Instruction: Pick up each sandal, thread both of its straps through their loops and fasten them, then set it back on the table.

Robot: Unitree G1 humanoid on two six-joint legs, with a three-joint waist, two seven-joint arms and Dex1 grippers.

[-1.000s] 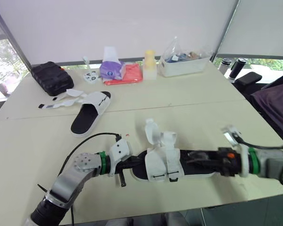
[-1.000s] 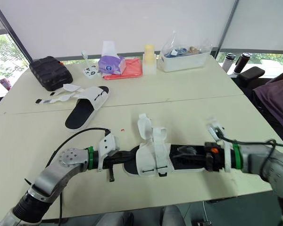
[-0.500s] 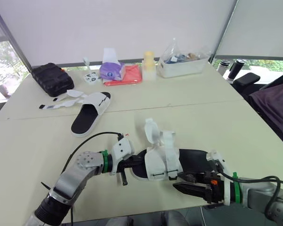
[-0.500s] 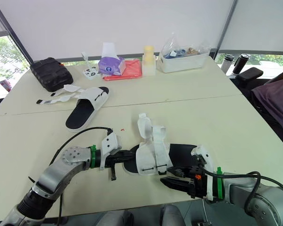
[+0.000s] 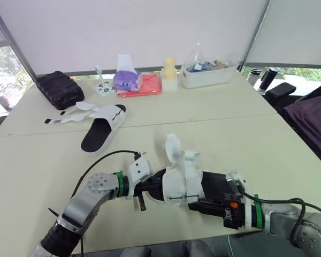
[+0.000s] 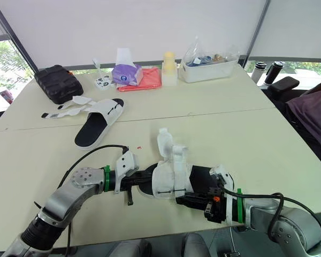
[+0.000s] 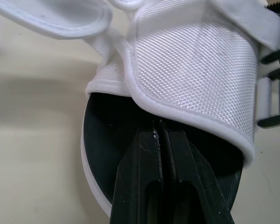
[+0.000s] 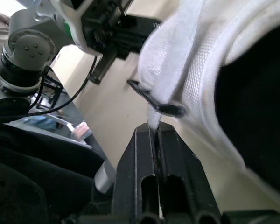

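The near sandal (image 5: pixel 184 182), black sole with a white mesh upper, lies across the table's front with one strap flap (image 5: pixel 174 147) standing up and the other bent over and down through its loop. My left gripper (image 5: pixel 151 188) is shut on the sole's toe end (image 7: pixel 107 154), under the upper's edge. At the upper's near side, my right gripper (image 5: pixel 195 202) is shut on a white strap end (image 8: pixel 154 122) just below a black loop (image 8: pixel 157 106). The second sandal (image 5: pixel 102 128) lies at the far left, its straps (image 5: pixel 69 112) spread loose on the table.
Along the back stand a black pouch (image 5: pixel 59 88), a purple tissue pack (image 5: pixel 127 79), a red cloth (image 5: pixel 142 87), a yellow-capped bottle (image 5: pixel 169 73) and a clear container (image 5: pixel 208 69). A black cable (image 5: pixel 101 160) loops over my left arm. The table's front edge (image 5: pixel 166 241) is close.
My right gripper left the sandal's heel, swung round to the near side and closed on a strap end at the upper. The upper has tipped slightly. The left gripper kept its hold.
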